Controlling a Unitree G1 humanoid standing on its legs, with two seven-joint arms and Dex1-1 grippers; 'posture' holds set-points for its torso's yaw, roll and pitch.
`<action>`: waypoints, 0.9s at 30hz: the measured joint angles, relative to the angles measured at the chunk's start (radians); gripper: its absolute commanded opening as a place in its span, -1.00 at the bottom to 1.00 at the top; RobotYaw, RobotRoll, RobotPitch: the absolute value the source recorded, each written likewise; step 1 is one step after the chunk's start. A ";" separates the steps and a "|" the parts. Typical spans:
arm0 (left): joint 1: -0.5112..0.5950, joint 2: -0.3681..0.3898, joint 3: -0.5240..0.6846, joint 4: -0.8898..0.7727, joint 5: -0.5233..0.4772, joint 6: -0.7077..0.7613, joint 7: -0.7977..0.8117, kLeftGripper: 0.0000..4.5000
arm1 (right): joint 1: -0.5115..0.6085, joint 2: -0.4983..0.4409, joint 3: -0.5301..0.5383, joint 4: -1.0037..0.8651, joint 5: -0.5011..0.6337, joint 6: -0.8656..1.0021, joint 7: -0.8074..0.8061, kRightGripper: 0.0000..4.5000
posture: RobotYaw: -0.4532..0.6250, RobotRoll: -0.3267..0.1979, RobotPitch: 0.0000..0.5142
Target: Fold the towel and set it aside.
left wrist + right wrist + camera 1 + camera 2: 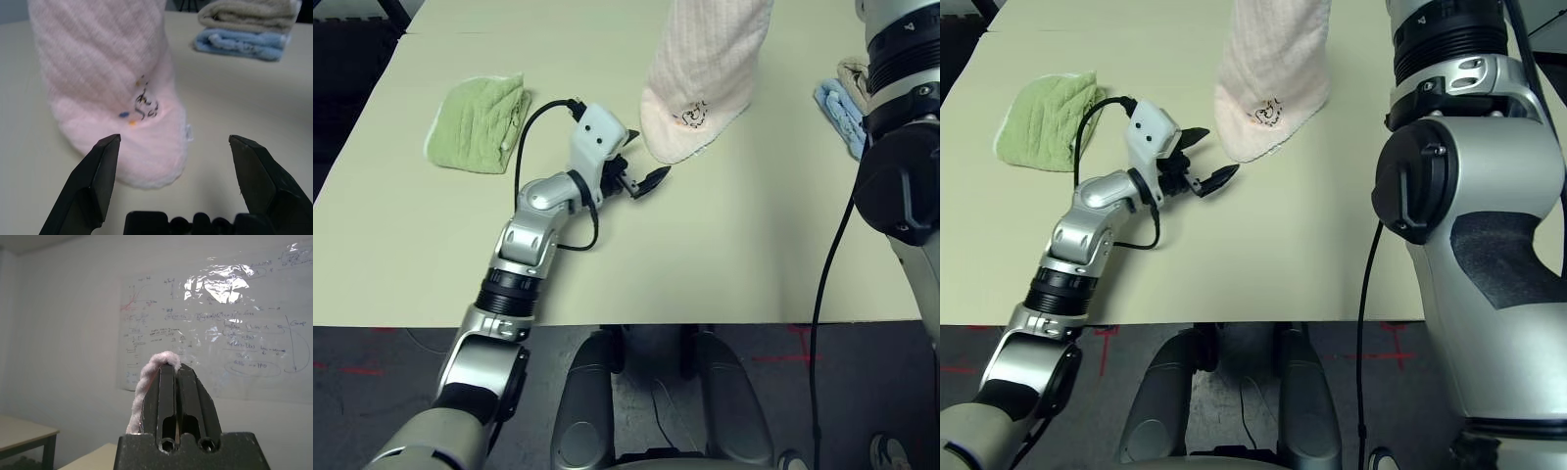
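The pale pink towel hangs down over the table, and its lower end with the small cartoon print rests on the tabletop. My right gripper is raised high and shut on the towel's upper edge, which pokes out beside its fingertips. My left gripper lies low on the table just in front of the towel's lower end, open. In the left wrist view the towel stands a little beyond the spread fingers, apart from them.
A folded light green towel lies at the table's left. A folded blue towel and a beige one are stacked at the right edge. My right arm rises on the right, above the table's front edge.
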 measured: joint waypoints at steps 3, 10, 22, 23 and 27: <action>-0.026 -0.048 -0.002 0.021 -0.008 -0.008 0.009 1.00 | 0.000 0.001 0.000 -0.002 0.000 0.006 -0.001 -0.99 | -0.13 0.25 0.24; -0.044 -0.034 -0.046 0.182 0.028 -0.031 -0.008 1.00 | 0.000 0.001 0.000 -0.029 0.000 0.022 0.000 -0.99 | -0.15 0.25 0.25; -0.109 0.001 -0.054 0.358 0.121 -0.122 0.056 1.00 | 0.053 0.002 0.000 -0.074 0.000 0.067 0.005 -0.99 | -0.14 0.25 0.27; -0.113 -0.001 -0.053 0.367 0.122 -0.130 0.059 1.00 | 0.053 0.002 0.000 -0.080 0.000 0.069 0.005 -0.99 | -0.14 0.25 0.27; -0.124 -0.010 -0.050 0.389 0.122 -0.142 0.058 0.92 | 0.054 0.002 0.001 -0.088 0.000 0.075 0.005 -1.00 | -0.14 0.25 0.27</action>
